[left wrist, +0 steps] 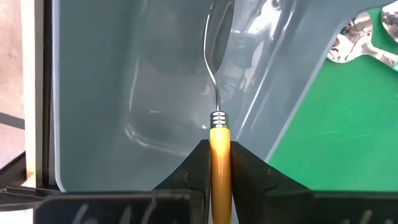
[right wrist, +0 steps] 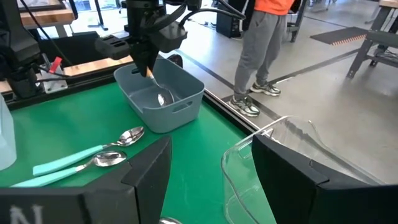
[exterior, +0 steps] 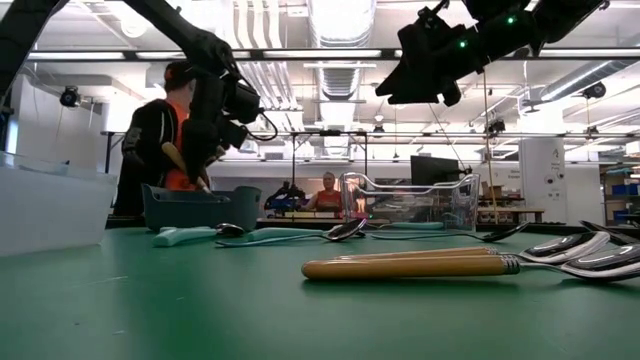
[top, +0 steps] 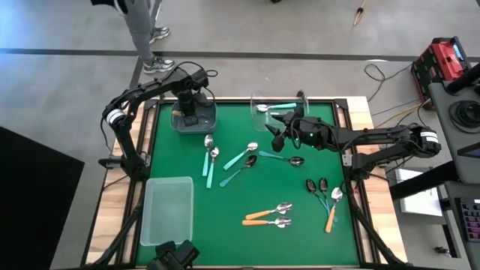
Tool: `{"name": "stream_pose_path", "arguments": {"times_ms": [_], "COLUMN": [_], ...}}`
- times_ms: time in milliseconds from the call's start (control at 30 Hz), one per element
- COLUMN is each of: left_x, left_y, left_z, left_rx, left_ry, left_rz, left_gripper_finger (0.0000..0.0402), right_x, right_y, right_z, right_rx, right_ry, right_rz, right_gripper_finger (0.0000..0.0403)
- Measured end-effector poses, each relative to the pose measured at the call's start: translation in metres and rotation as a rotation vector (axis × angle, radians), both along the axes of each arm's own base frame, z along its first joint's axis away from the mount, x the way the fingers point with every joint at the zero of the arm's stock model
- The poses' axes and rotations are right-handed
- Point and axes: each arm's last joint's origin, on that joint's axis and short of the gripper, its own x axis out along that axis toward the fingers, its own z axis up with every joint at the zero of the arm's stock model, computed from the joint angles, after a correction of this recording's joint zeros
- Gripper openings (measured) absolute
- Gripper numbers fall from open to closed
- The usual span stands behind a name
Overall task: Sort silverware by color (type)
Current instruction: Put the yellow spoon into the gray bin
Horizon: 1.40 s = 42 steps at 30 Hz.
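My left gripper [left wrist: 221, 163] hangs over the grey bin [top: 195, 118] at the far left of the green counter [top: 172, 161], its jaws clamped on the orange handle of a spoon [left wrist: 219, 134]. The spoon points down into the bin, its silver bowl low inside, close to the bin floor; whether it touches I cannot tell.

My right gripper [top: 278, 129] hovers above the counter just beside the clear container [top: 279, 107] at the far edge, jaws partly open and gripping nothing. A teal-handled spoon [top: 274, 107] lies inside that clear container.

The rest of the silverware is spread over the counter. Two teal-handled spoons [top: 210, 159] lie side by side near the grey bin. Another teal-handled spoon [top: 241, 155] lies just beside a dark spoon with a thin light-blue handle [top: 240, 170] towards the middle, and one more dark spoon [top: 283, 158] lies near my right gripper. Two orange-handled spoons [top: 267, 217] lie side by side near the front edge. On the right, two dark spoons [top: 318, 187] and an orange-handled spoon [top: 333, 208] lie bunched together. A translucent open box [top: 167, 210] sits at the front left.

Beyond the counter a person [exterior: 160, 140] in an orange top stands on the floor.
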Motion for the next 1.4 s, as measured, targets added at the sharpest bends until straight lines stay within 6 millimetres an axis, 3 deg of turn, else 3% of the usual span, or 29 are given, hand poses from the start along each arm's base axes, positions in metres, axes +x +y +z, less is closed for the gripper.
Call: {"name": "stream_pose_path", "arguments": {"times_ms": [467, 633, 867, 1033, 1200, 1400], "left_x": [0.000, -0.001, -0.008, -0.008, -0.005, 0.017], "left_y": [0.001, -0.001, -0.011, -0.029, -0.059, -0.112], "left_z": [0.004, 0.019, 0.058, 0.091, 0.117, 0.127], "left_rx": [0.027, 0.071, 0.206, 0.249, 0.274, 0.265], "left_ry": [-0.024, -0.062, -0.199, -0.439, -0.652, -0.914], "left_rz": [0.011, 0.029, 0.103, 0.120, 0.058, -0.086], "left_gripper_finger": [0.0022, 0.0022, 0.0021, 0.0021, 0.0021, 0.0021], "right_x": [0.000, 0.000, 0.000, 0.000, 0.001, 0.004], "right_y": [0.000, 0.000, 0.000, 0.001, 0.003, 0.006], "right_z": [0.000, 0.000, -0.001, -0.002, -0.002, -0.002], "right_rx": [-0.003, -0.010, -0.008, -0.003, -0.001, -0.028], "right_ry": [0.002, 0.007, 0.015, 0.025, 0.029, 0.033], "right_rz": [0.001, 0.003, 0.004, 0.040, 0.098, 0.239], "right_gripper_finger": [0.0215, 0.0215, 0.0215, 0.0215, 0.0215, 0.0215]}}
